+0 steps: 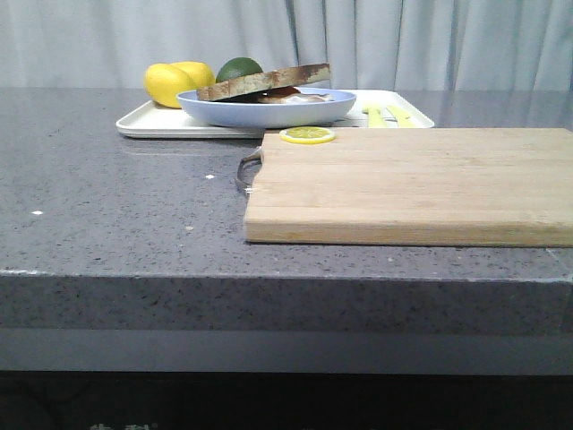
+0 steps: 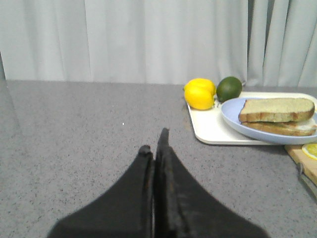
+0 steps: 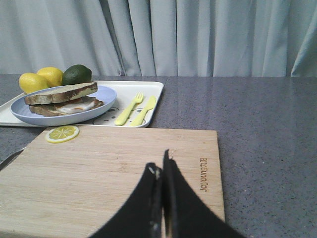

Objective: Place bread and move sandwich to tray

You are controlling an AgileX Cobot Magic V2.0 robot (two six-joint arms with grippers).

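Front view: egg-filled sandwich (image 1: 269, 90) on tray (image 1: 143, 121).

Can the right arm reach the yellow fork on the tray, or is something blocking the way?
Probably yes. The fork lies uncovered on the tray beside the sandwich plate, past the far edge of the cutting board. The right gripper, shut and empty, hovers over the board with nothing tall between.

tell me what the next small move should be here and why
Probably none beyond keeping both arms back. The sandwich, top slice in place, sits on its blue plate, which rests on the white tray. The left gripper and right gripper are both shut, empty and clear of it. The task looks finished.
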